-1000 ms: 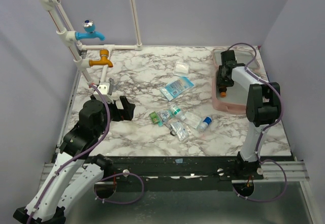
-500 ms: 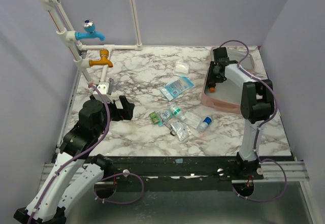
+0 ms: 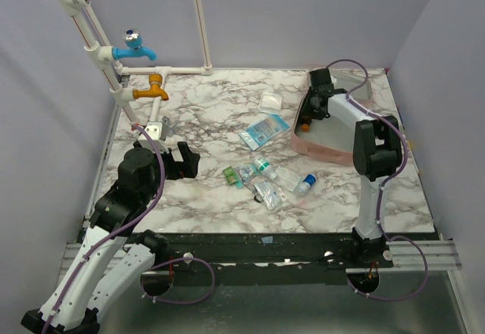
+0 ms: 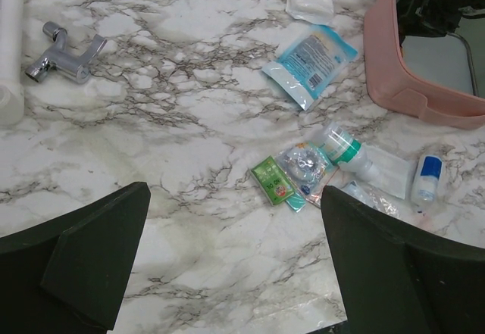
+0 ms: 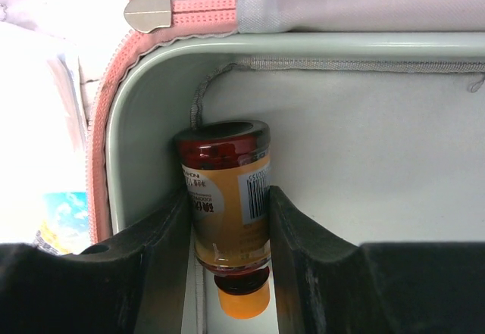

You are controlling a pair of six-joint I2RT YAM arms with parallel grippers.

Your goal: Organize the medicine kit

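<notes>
Medicine kit [image 3: 324, 147] lies open at far-right of table [image 3: 204, 114], grey lining showing. R claw [image 5: 227, 224] is inside kit, part-closed on amber bottle [image 5: 226, 190] w/ orange cap, bottle base by kit corner. L claw [image 4: 235, 266] is fully spread, empty, above table near-left. Blue sachet [image 4: 311, 65] and blue-cap vial [image 4: 427, 179] lie loose mid-table.

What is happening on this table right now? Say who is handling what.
The right arm reaches into the open pink medicine kit at the far right of the table, jaws shut on a brown bottle with an orange cap, near a corner of the grey lining. The left arm hangs over the table's left side, jaws open and empty. A blue packet and several small bottles and sachets lie loose between them.
</notes>
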